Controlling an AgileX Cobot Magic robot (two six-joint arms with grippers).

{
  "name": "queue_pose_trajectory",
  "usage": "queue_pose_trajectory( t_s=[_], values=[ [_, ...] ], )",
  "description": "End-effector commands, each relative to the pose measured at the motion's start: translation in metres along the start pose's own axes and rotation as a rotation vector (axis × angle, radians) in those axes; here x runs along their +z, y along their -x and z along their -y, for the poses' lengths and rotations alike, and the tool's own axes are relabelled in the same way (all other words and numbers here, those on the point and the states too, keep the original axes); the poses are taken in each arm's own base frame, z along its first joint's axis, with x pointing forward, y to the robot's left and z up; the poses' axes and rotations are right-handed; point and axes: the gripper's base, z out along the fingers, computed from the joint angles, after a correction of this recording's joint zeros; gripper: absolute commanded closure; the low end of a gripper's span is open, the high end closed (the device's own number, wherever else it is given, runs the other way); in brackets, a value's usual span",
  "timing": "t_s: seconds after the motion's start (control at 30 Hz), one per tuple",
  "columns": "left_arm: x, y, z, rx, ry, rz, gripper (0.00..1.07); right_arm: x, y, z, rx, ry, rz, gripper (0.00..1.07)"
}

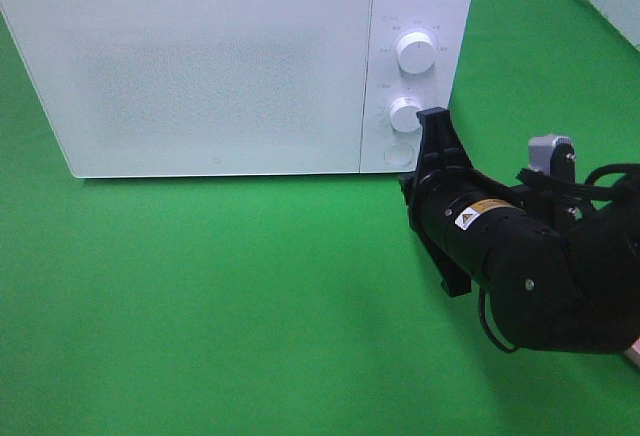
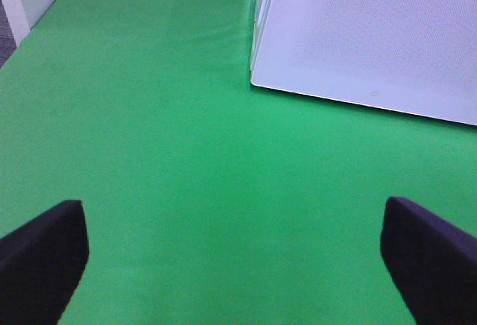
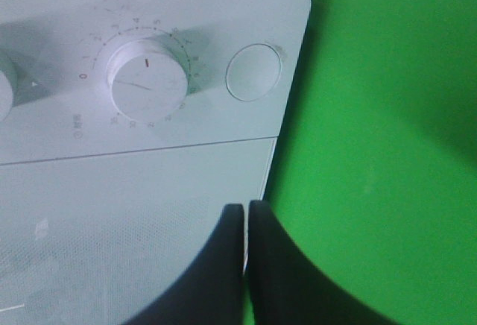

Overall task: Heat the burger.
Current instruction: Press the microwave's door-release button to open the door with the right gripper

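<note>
Left wrist view: the left end effector [image 2: 231,254] hangs spread wide over the green tabletop [image 2: 171,139], holding nothing. The microwave [image 1: 215,66] stands toward the far edge with its door shut. The burger shows nowhere and is perhaps inside. The right end effector [image 3: 246,209], pinched shut and empty, sits near the numbered knob [image 3: 147,80] and the round button [image 3: 253,72], so a slip could nudge the wrong control. Dial numerals starting at 0 are readable, but the arm's yellow sticker [image 1: 465,218] is not.

Surface [image 1: 250,306]: flat, covered in plain green cloth.
Item on surface: one white microwave oven [image 1: 200,66], standing directly on the cloth.
Position: far side of the surface, left of centre in the high view.
Door: closed, facing the near side.
Control panel: right end of the front, with two dials above one round button.
</note>
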Motion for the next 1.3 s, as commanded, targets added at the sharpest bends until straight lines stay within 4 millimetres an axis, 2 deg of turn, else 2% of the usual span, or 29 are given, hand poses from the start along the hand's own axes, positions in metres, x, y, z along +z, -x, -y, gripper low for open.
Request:
queue_pose_trajectory(
  t_s=[0.03,0.37,0.63,1.3],
  values=[
    [0.000,0.001,0.000,-0.005,-0.005,0.009,0.07,0.015,0.004,-0.005,0.014,0.001,0.016,1.07],
    [0.000,0.001,0.000,-0.005,-0.005,0.009,0.07,0.034,0.000,-0.005,0.039,-0.012,0.014,1.07],
    [0.000,0.001,0.000,-0.005,-0.005,0.009,0.07,0.058,0.012,-0.007,0.079,-0.025,0.057,1.07],
    [0.000,0.001,0.000,-0.006,-0.005,0.009,0.07,0.096,0.003,0.001,0.243,-0.039,0.091,1.07]
  ],
)
